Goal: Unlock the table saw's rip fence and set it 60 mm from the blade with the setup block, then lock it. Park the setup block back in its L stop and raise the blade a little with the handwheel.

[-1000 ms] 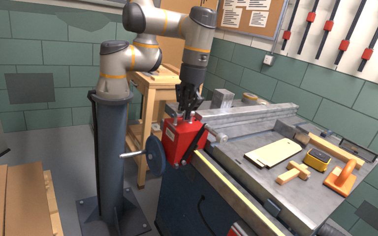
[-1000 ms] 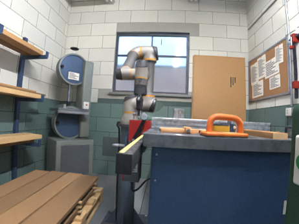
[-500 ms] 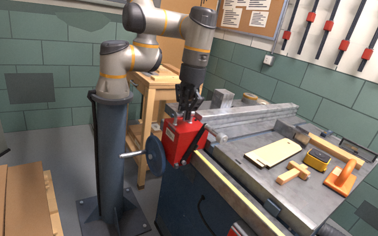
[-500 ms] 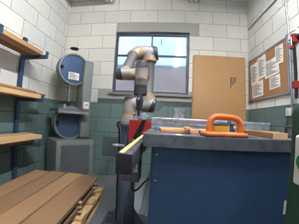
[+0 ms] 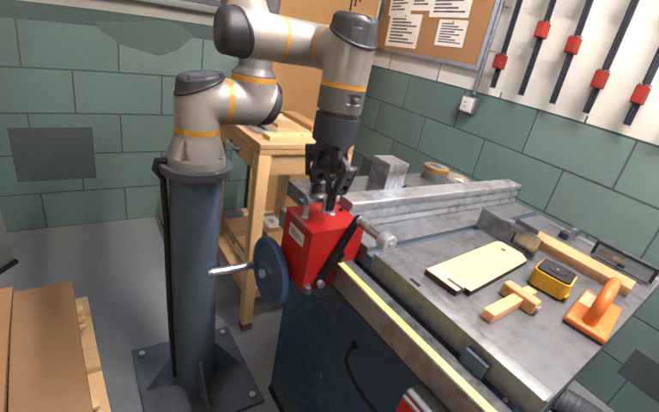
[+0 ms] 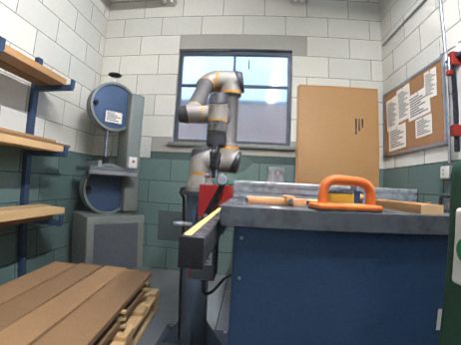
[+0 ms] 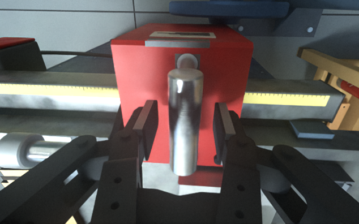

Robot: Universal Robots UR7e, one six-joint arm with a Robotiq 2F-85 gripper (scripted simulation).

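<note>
The rip fence (image 5: 427, 197), a long grey bar, lies across the far-left part of the saw table, joined to a red head block (image 5: 318, 243) (image 7: 181, 93) on the front rail. A steel bar handle (image 7: 185, 121) lies level above the top of the red head. My gripper (image 5: 329, 194) (image 7: 185, 124) (image 6: 214, 167) hangs straight above it, open, with its fingers on either side of the handle and holding nothing. The grey setup block (image 5: 387, 171) stands at the far edge of the table behind the fence. The blue handwheel (image 5: 270, 272) sits on the saw's left side.
A wooden side table (image 5: 272, 145) stands just behind the arm. On the saw table lie a cream board (image 5: 476, 267), a wooden cross piece (image 5: 512, 301), a yellow tape measure (image 5: 552, 278) and an orange push block (image 5: 595, 311). The fence's knobbed lock lever (image 5: 379, 235) juts right of the red head.
</note>
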